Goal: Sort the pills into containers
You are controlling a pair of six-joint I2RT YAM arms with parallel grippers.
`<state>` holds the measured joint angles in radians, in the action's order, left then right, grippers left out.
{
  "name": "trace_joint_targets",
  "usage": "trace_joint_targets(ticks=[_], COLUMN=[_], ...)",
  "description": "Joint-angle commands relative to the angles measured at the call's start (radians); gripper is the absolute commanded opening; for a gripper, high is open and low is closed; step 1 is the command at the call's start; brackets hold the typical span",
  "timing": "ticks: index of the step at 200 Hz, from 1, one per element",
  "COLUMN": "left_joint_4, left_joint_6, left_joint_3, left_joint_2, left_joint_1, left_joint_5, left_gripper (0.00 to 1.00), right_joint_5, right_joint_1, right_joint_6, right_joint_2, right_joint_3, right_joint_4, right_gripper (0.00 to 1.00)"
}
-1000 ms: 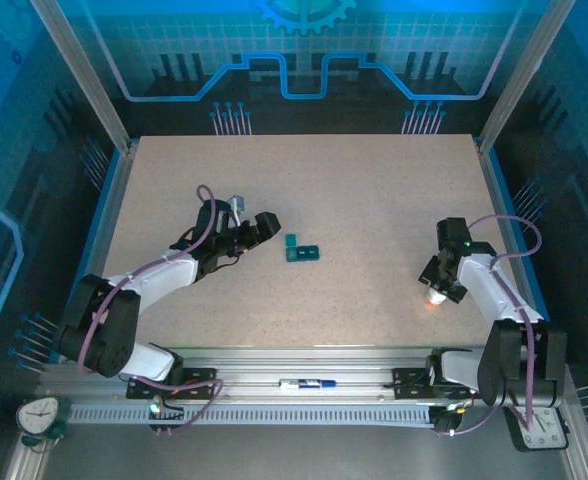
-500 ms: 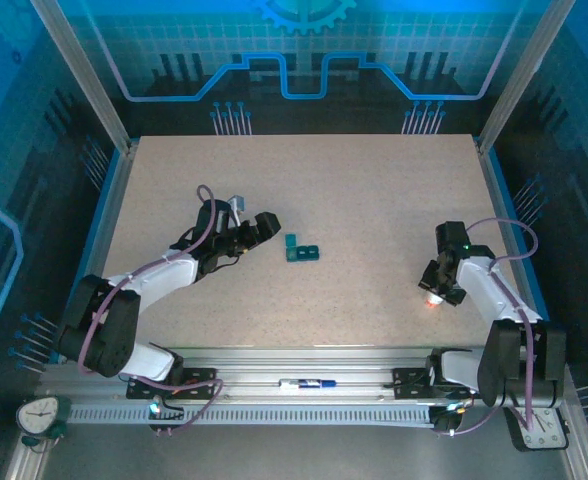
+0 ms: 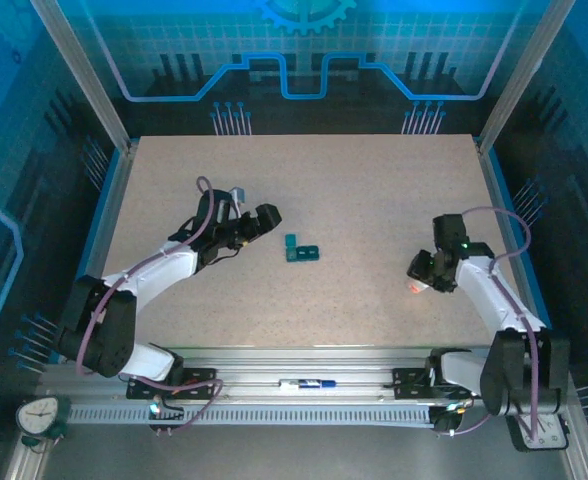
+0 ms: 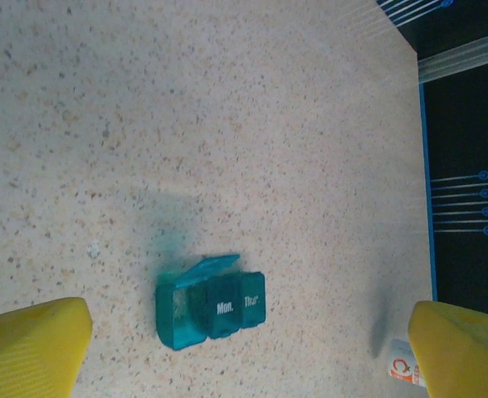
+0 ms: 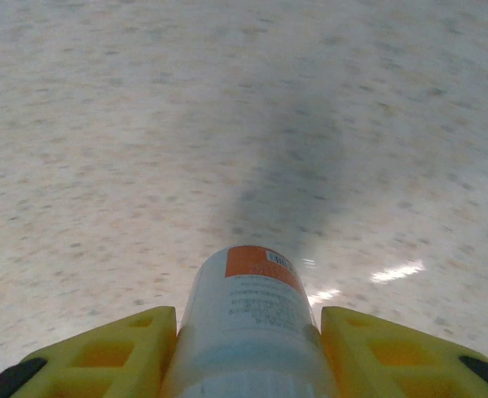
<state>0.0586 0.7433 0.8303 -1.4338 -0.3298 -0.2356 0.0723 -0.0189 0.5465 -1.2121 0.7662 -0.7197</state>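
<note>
From above, we see the teal pill box lying near the middle of the speckled beige table, which is fenced by aluminium posts and walled in blue-lit panels with a circuit pattern (a gear emblem sits at the back). The left gripper hovers just left of the box, its jaws spread wide. The right gripper stands well to the right of the box, clamped on a white bottle. On the left wrist camera the box lies between the yellow fingers, apart from both, one end lid raised, the other lids reading "Mon." and "Thur.". On the right wrist camera the fingers press either side of the orange-labelled bottle above the table.
</note>
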Motion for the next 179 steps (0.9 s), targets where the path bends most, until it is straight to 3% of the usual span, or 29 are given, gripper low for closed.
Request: trace_joint_targets(ticks=[1, 41, 80, 129, 152, 179], left_joint_4=[-0.073, -0.135, -0.116, 0.096, 0.191, 0.335], left_joint_6=[-0.082, -0.239, -0.404, -0.564, -0.644, -0.695], left_joint_3=[0.06, 0.141, 0.213, 0.166, 0.12, 0.029], left_joint_2=[-0.002, -0.021, -0.05, -0.083, -0.089, -0.074], left_joint_1=[0.006, 0.005, 0.005, 0.005, 0.003, -0.031], left_joint_5=[0.041, 0.062, 0.055, -0.093, -0.228, -0.216], left_gripper=[0.99, 0.99, 0.99, 0.99, 0.99, 0.99], right_joint_5=[-0.033, -0.072, -0.169, -0.295, -0.359, -0.441], right_joint_1=[-0.095, -0.229, -0.273, -0.332, -0.347, -0.357], right_joint_6=[-0.056, -0.13, -0.169, -0.217, -0.243, -0.277], right_joint_2=[-0.067, -0.223, -0.351, -0.54, -0.614, -0.674], right_joint_3=[0.106, 0.309, 0.488, 0.759, 0.878, 0.994], right_joint_4=[0.037, 0.058, 0.078, 0.011, -0.032, -0.084], right_gripper=[0.38, 0.39, 0.39, 0.39, 0.39, 0.39])
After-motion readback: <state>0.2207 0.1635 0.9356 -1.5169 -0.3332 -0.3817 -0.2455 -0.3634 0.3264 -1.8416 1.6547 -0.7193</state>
